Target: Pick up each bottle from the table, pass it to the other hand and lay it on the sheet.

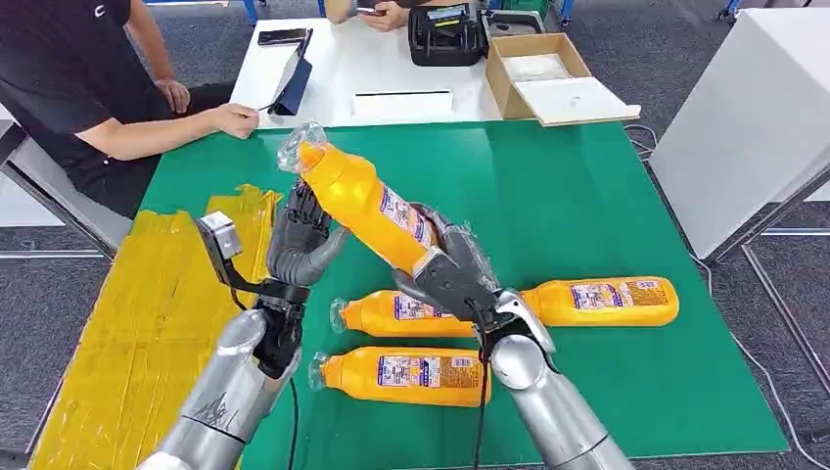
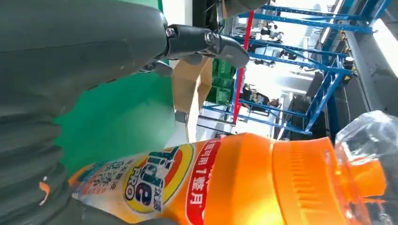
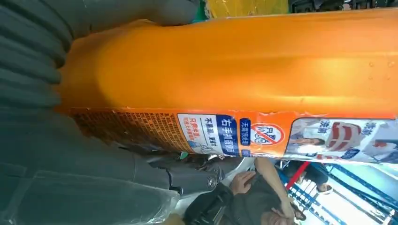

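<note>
Head view gives me the clearest read: my right hand [image 1: 452,266] grips the lower body of 1 orange bottle [image 1: 364,199], holding it off the green mat [image 1: 568,186] and tilted, its clear cap end pointing up and away toward the far left. My left hand [image 1: 299,235] stands just beside the bottle's upper part, fingers upright along its left side and partly spread. I cannot tell from here whether those fingers press the bottle or only stand against it.

Left wrist view shows the bottle's label and orange neck close under the hand, with a dark finger [image 2: 206,42] stretched out above it and apart from the plastic, so I read that hand as not closed around anything.

Right wrist view shows the orange body and label lying right against the grey ribbed cover [image 3: 33,61], wrapped by the hand.

3 more bottles lie on their sides on the mat: 1 near the front edge [image 1: 406,377], 1 behind it [image 1: 396,311] partly hidden by my right hand, and 1 to the right [image 1: 602,302].

At the left lies the yellow sheet [image 1: 147,323]. A person's forearm [image 1: 166,132] rests at the mat's far left corner.
</note>
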{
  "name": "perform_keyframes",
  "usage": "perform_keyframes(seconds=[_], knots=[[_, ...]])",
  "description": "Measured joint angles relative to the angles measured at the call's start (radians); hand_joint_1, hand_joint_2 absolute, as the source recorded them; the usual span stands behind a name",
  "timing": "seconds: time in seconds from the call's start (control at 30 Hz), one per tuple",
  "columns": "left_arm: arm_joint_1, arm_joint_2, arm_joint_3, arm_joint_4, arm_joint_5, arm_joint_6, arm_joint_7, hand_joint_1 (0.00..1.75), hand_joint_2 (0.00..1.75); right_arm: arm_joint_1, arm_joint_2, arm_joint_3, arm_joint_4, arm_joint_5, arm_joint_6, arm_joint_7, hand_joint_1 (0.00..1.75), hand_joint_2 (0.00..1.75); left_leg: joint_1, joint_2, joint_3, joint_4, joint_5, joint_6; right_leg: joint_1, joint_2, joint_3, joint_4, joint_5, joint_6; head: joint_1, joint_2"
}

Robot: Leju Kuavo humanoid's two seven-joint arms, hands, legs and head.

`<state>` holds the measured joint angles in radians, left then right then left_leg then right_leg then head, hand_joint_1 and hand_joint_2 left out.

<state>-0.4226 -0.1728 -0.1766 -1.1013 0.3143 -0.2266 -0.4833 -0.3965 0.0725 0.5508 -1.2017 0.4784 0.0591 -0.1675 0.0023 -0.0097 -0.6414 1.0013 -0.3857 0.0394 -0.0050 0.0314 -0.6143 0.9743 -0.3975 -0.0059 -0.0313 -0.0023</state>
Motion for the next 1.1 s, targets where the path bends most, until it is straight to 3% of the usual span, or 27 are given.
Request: perform_keyframes(seconds=[0.63,1.1], knots=[[0.047,0.0,-0.093,-0.077,-0.007,0.006,0.019,0.0,1.75,-0.065,-0.006,-0.013,0.085,-0.011,0.012,0.003,1.75,1.75,-0.001,0.0,0.0,0.0,0.0,0.0,-0.001,0.0,0.0,0.0,0.0,0.0,0.0,0.0],[0.044,0.0,-0.106,-0.077,0.02,0.044,0.022,0.0,1.75,-0.098,0.076,0.041,0.207,0.004,0.025,0.008,1.75,1.75,0.0,0.0,0.0,0.0,0.0,0.0,0.0,0.0,0.0,0.0,0.0,0.0,0.0,0.0]])
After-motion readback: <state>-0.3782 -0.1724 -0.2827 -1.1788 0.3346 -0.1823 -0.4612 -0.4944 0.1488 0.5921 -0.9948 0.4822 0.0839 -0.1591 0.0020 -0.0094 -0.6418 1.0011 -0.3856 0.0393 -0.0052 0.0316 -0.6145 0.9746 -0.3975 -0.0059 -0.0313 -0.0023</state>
